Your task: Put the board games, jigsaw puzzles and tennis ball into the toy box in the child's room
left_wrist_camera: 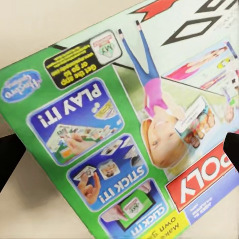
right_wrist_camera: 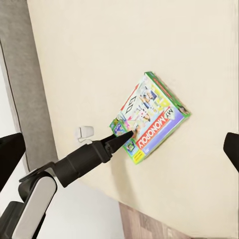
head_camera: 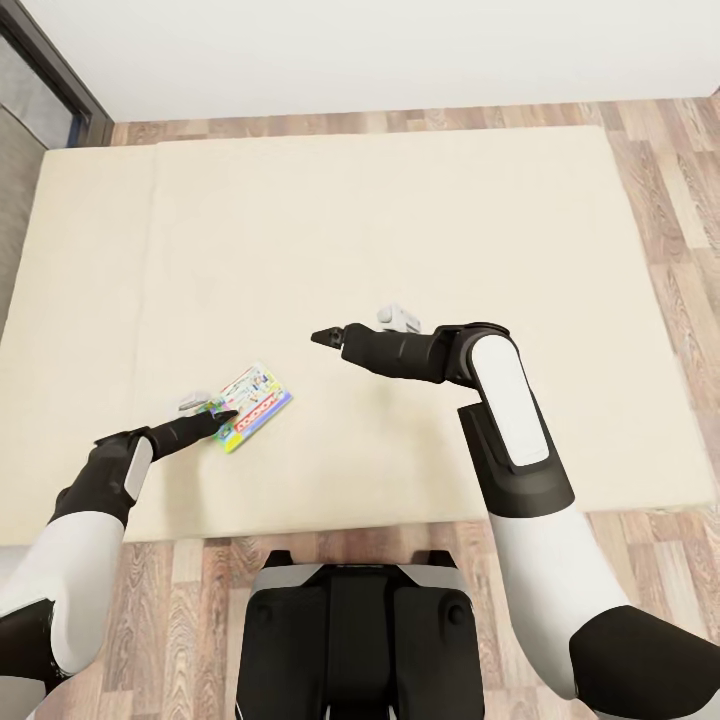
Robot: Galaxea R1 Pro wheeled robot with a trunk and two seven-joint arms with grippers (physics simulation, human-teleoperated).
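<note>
A board game [head_camera: 256, 402], a flat box with a pale blue-green face, a green edge and a red band, lies on the beige mattress of the bed [head_camera: 400, 220] near its front left. My left gripper [head_camera: 222, 412] is open and low over the game's near corner, its fingers [left_wrist_camera: 10, 159] wide apart with the printed lid [left_wrist_camera: 124, 124] close beneath. The right wrist view shows the same game [right_wrist_camera: 152, 117] with the left arm's tip on it. Further right, my right gripper [head_camera: 325, 338] hangs open above bare mattress, empty.
The bed's grey headboard [head_camera: 18, 190] runs along the left side. Wood floor [head_camera: 670, 200] lies right of the bed and in front of it, where my base [head_camera: 355, 630] stands. A white wall [head_camera: 380, 50] closes the far side.
</note>
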